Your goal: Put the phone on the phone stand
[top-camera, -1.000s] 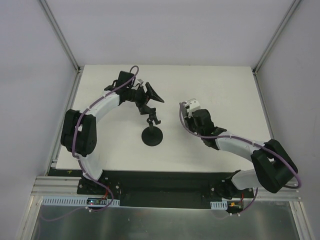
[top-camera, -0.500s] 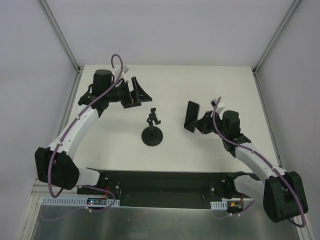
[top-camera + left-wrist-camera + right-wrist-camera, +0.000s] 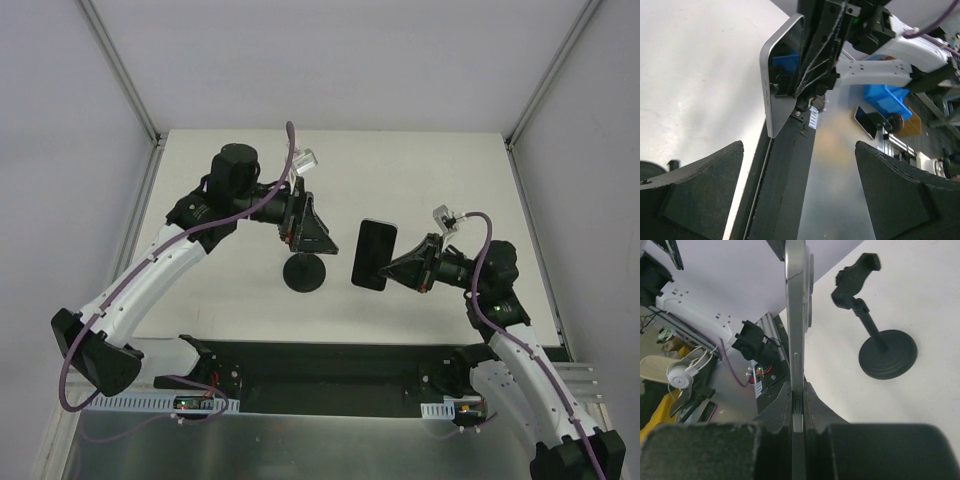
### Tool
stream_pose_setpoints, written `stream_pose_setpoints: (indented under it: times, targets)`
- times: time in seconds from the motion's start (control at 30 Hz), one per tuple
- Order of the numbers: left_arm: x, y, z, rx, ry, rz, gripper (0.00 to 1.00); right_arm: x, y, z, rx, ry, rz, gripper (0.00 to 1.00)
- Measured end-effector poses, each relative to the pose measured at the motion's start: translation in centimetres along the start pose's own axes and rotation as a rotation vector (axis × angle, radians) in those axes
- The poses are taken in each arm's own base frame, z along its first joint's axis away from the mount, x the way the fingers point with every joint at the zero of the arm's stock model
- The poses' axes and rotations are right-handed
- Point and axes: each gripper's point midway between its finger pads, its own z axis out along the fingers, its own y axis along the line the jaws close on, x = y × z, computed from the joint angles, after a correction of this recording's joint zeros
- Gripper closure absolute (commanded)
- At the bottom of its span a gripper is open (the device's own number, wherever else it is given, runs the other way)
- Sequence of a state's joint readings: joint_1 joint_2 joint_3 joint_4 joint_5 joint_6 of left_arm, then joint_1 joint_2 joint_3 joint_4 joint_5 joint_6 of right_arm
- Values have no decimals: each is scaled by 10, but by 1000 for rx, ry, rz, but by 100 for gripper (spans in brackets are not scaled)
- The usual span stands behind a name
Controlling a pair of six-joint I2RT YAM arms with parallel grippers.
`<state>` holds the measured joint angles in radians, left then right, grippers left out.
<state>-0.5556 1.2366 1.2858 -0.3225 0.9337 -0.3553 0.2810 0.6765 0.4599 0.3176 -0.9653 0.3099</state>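
Note:
The phone (image 3: 374,254) hangs upright above the table, dark screen up in the top view, with my right gripper (image 3: 412,268) shut on its right end. From the right wrist the phone (image 3: 797,315) shows edge-on between the fingers of the right gripper (image 3: 798,405). The phone stand (image 3: 875,330) stands to its left, bracket head empty. In the top view only the phone stand's round base (image 3: 303,272) shows; my open left gripper (image 3: 308,236) hovers over its stem and head. The left gripper (image 3: 800,200) holds nothing and faces the phone (image 3: 782,75).
The white table (image 3: 440,170) is fenced by a metal frame with posts at its back corners. A black mounting rail (image 3: 330,365) runs along the near edge between the arm bases. Off the table, the left wrist view shows blue bins (image 3: 887,97).
My left arm has risen and come slightly nearer, its jaws wider open than before. My right arm has carried the phone up and slightly nearer.

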Motion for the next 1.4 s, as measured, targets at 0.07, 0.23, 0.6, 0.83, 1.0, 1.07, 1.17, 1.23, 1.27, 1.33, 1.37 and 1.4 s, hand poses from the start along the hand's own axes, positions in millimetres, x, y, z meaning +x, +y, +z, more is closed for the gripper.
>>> stream_pose_setpoints:
  times: [0.07, 0.23, 0.6, 0.83, 1.0, 1.07, 1.17, 1.23, 1.27, 1.33, 1.37, 1.4]
  targets:
    - [1, -17, 5, 56, 30, 25, 14, 1, 15, -4, -48, 9, -10, 99]
    - [-4, -37, 18, 159, 89, 33, 16, 9, 30, -7, -107, 48, 1, 100]
    - [0, -20, 53, 206, 193, -53, 39, 19, 45, -1, -172, 112, 26, 100]
    - [13, -36, 69, 254, 254, -42, 64, 20, 47, 3, -187, 131, 33, 100]
    - [15, -38, 72, 265, 262, -23, 76, 19, 49, 4, -202, 134, 22, 100]
    - [15, -38, 73, 265, 262, -17, 78, 19, 51, 4, -209, 135, 17, 100]
    - [15, -38, 73, 267, 261, -10, 79, 19, 52, 4, -214, 134, 13, 100]
    - [16, -37, 73, 266, 261, -7, 77, 18, 52, 5, -215, 133, 10, 100]
    - [16, -37, 73, 267, 261, -3, 76, 18, 52, 5, -215, 132, 9, 100]
    - [17, -38, 74, 270, 264, 4, 77, 18, 52, 5, -216, 132, 8, 99]
    - [18, -39, 75, 272, 266, 7, 78, 18, 52, 5, -217, 131, 7, 99]
    - [19, -40, 75, 275, 268, 11, 79, 17, 53, 5, -218, 129, 4, 100]
